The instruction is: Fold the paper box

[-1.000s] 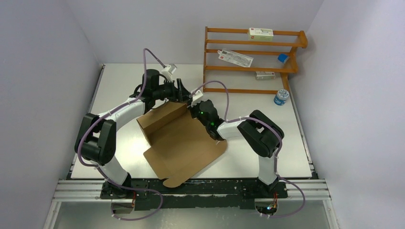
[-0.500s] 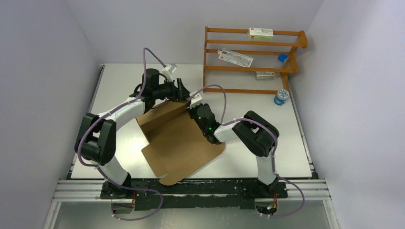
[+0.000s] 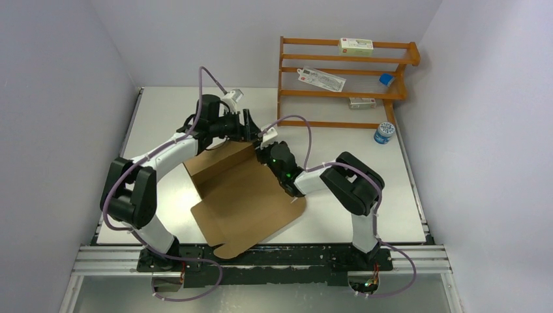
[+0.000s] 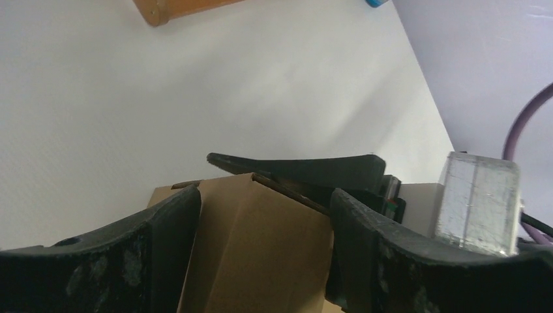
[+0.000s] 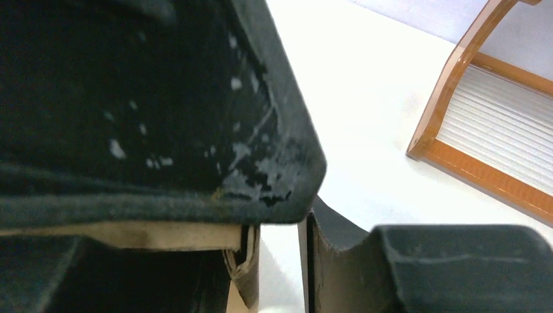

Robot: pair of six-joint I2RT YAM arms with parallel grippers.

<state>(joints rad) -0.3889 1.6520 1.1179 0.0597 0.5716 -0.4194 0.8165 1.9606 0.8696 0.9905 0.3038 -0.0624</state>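
The plain brown corrugated cardboard box (image 3: 244,199) lies mid white desk (image 3: 163,117), far wall raised; left claw (image 4: 264,195) open astride it, right claw (image 3: 259,145) unclear; next likely needs tucking that wall inward.

The paper box (image 3: 244,195) is plain, unprinted brown. The table (image 3: 163,107) is white and the rack (image 3: 345,59) is orange wood. The left arm (image 3: 163,155) and right arm (image 3: 355,186) are black and white, with purple cables (image 4: 525,116). The carton (image 3: 356,45) is white with a red mark. The bottle (image 3: 383,133) is blue and white. The walls (image 3: 65,98) are pale lilac-grey.
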